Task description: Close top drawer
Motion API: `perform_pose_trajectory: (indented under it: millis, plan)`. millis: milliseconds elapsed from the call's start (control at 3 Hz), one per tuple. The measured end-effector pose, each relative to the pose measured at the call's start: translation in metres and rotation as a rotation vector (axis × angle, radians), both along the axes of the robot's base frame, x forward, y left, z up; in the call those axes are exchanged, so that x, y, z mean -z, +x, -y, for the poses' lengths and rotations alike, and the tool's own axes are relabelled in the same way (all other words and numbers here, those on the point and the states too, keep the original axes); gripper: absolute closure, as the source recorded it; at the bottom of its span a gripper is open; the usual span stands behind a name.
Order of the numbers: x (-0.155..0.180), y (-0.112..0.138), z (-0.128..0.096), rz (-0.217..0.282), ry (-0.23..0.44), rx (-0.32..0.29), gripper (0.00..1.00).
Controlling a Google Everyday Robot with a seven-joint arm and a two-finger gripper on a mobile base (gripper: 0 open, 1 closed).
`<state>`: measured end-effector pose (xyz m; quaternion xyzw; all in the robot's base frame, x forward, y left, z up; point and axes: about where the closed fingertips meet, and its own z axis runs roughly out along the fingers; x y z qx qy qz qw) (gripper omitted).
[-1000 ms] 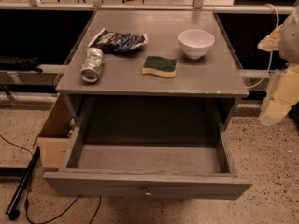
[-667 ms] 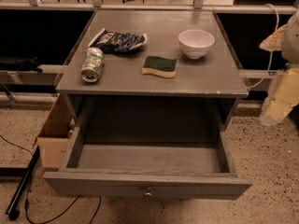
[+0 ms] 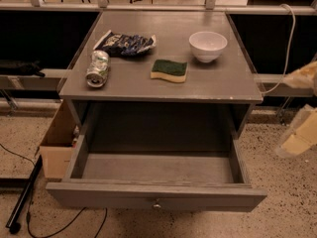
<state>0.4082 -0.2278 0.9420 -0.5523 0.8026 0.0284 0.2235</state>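
The top drawer (image 3: 156, 195) sticks far out from the front of the grey table (image 3: 218, 83). On the table top, a can (image 3: 97, 68) lies by the left edge and a white bowl (image 3: 208, 45) sits near the back right corner. The gripper (image 3: 297, 135) hangs past the right edge, away from the drawer. It is spread wide.

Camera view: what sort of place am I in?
Probably a lab or test workspace: grey cabinet with top drawer open, cardboard box and loose cables on speckled floor. The tool hangs at the right edge.
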Motion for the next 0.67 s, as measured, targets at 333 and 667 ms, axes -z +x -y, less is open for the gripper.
perform_pose_trajectory:
  millis: [333,667]
  plan:
    - [0.030,-0.025,-0.004,-0.039,0.034,0.010,0.36]
    - [0.054,-0.042,-0.011,-0.073,0.046,0.008,0.60]
